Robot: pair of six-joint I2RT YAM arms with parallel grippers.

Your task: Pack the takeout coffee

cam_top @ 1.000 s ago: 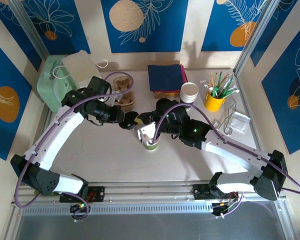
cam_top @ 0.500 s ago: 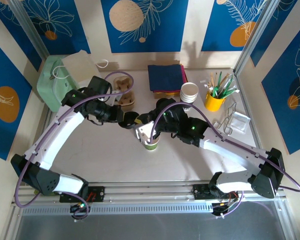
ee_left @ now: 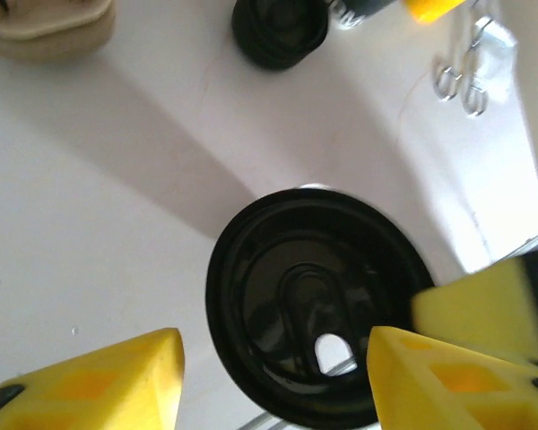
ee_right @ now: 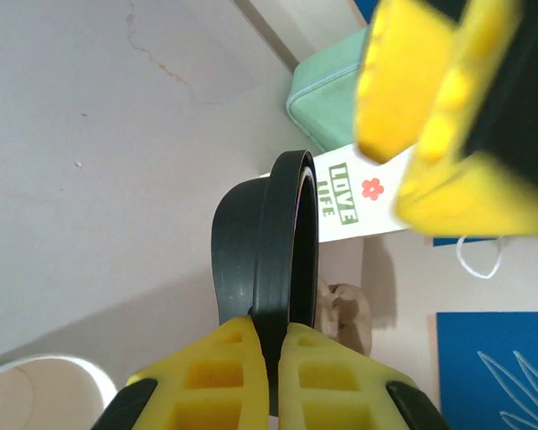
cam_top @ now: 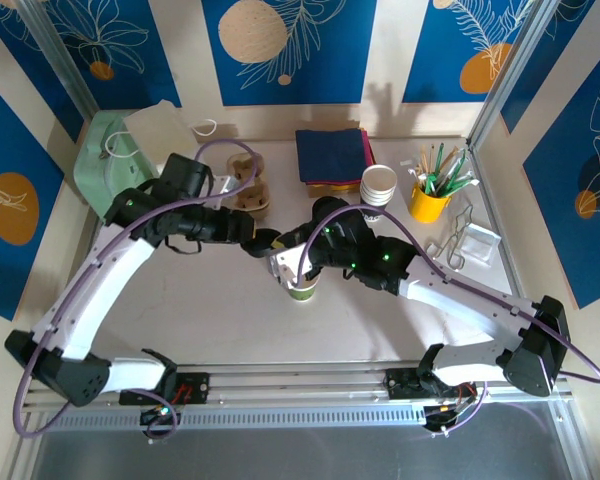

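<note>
Takeout coffee cup (cam_top: pixel 301 291): olive-green side, white rim, no lid on it; stands upright near the middle of the tabletop (cam_top: pixel 210 310).
Right end effector (ee_right: pixel 272 333): closed tight on the rim of the black lid, just beside the cup on its far-left side.
Black lid (ee_right: pixel 278 242): round, held at a tilt, clear of the tabletop and off the cup.
Left end effector (ee_left: pixel 273 345): jaws wide, nothing held; faces the flat of the lid and stands apart from it, on the lid's far-left side.
Stack of black lids (ee_left: pixel 278 31): loose, on the tabletop beyond the held lid.
Cardboard carrier (cam_top: pixel 248 188): brown, toward the far edge, left of centre.
Stack of white cups (cam_top: pixel 379 185): lidless, toward the far edge, right of centre.
Yellow pot (cam_top: pixel 428 205): holds upright sticks, just right of the white cups.
Wire clips (cam_top: pixel 460 240): near the right edge; kind cannot be told.
Navy napkins (cam_top: pixel 333 155): a flat pile at the far edge, centre.
White paper bag (cam_top: pixel 165 135): upright at the far left corner, printed "LOVE LIFE".
Mint-green case (cam_top: pixel 102 165): touching the bag's left side.
</note>
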